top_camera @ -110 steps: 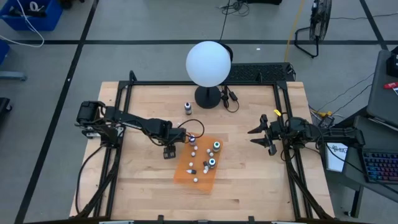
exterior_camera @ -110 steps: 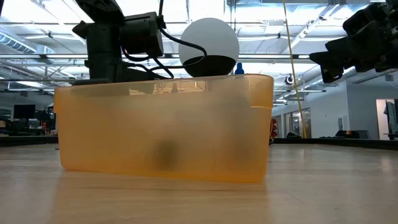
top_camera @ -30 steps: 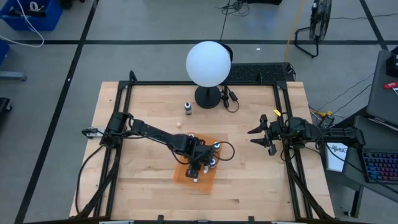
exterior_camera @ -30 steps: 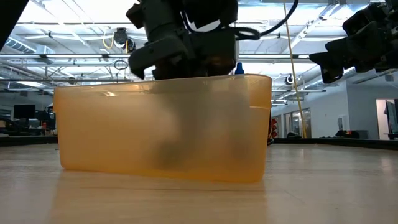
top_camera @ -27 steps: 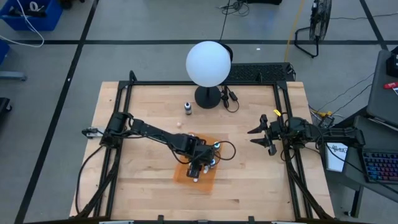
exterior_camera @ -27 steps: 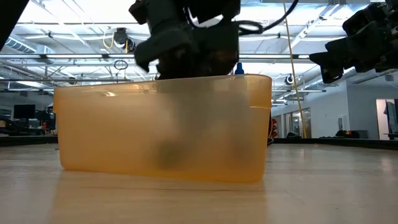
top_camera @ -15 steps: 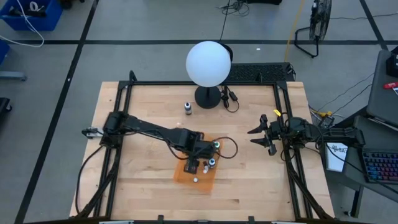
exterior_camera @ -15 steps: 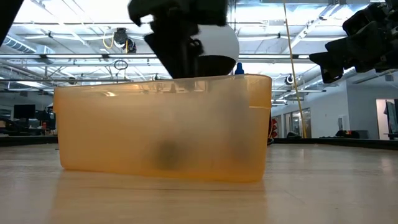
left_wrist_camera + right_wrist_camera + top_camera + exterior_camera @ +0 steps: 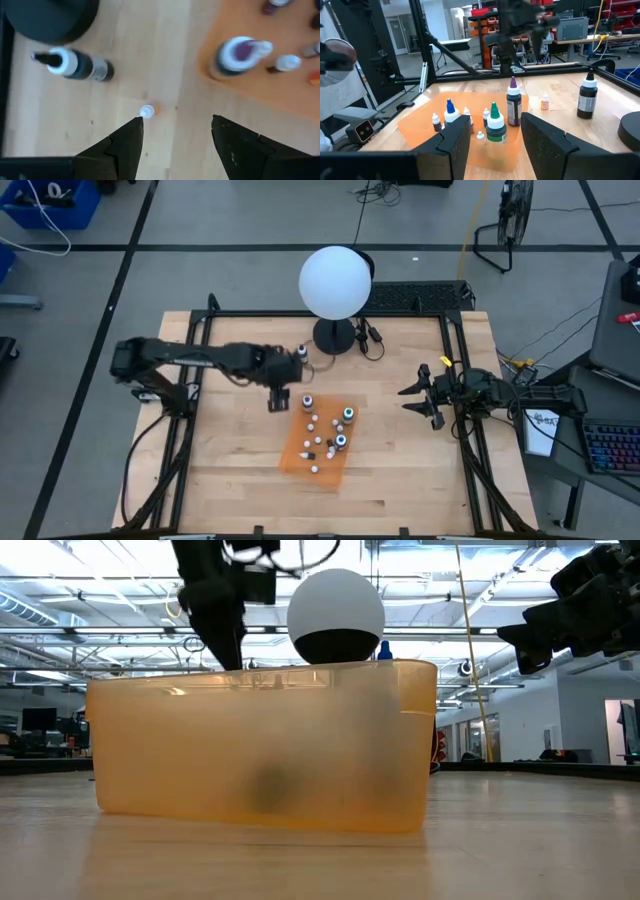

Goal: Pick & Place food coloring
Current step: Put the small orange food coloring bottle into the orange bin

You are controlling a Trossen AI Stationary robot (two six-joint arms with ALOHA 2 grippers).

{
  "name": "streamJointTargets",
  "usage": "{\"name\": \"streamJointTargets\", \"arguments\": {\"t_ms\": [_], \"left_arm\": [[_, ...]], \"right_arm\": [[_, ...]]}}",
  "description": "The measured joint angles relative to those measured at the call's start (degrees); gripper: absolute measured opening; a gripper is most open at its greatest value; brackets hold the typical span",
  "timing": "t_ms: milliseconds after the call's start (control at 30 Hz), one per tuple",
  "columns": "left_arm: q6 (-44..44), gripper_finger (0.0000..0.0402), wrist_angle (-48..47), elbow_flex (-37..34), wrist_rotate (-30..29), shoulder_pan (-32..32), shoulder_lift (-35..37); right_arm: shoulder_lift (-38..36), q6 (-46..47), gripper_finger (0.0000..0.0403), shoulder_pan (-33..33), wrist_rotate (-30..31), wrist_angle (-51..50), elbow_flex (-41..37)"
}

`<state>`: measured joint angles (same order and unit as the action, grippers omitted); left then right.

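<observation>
Food coloring bottles stand in the orange tray [image 9: 300, 462]: one with a purple tip [image 9: 513, 106], a green-topped one [image 9: 495, 125], a blue-topped one [image 9: 451, 113] and several tiny whitish ones. A dark bottle with a white band [image 9: 302, 355] and a tiny white-capped bottle [image 9: 147, 111] stand on the bare table beyond the tray's far left corner. My left gripper [image 9: 278, 404] hangs open above the table there, with the tiny bottle below it near one finger [image 9: 125, 145]. My right gripper [image 9: 415, 395] waits open at the table's right.
A white globe lamp [image 9: 335, 282] on a black base [image 9: 333, 337] stands at the table's far middle, close to the dark bottle. In the low view the tray's wall [image 9: 265, 740] fills the front. Black frame rails [image 9: 190, 380] run along the table's sides.
My left gripper has risen out of the orange tray and swung toward the table's far left, from over the tray's middle to above the bare wood beside the tiny bottle. The bottles in the tray stand uncovered now.
</observation>
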<state>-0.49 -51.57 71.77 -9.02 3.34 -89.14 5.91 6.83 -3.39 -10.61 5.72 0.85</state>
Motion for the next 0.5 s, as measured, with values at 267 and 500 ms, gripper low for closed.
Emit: {"name": "streamJointTargets", "arguments": {"t_ms": [267,500], "left_arm": [[6.7,0.0237,6.6,-7.2,1.5,7.1,-2.6],[10.3,0.0237,12.8,-9.3,3.5,8.0,-3.8]], "right_arm": [[0.0,0.0,0.0163,0.0,0.0,0.0,0.0],[0.1,0.0,0.0166,0.0,0.0,-0.1,0.0]]}}
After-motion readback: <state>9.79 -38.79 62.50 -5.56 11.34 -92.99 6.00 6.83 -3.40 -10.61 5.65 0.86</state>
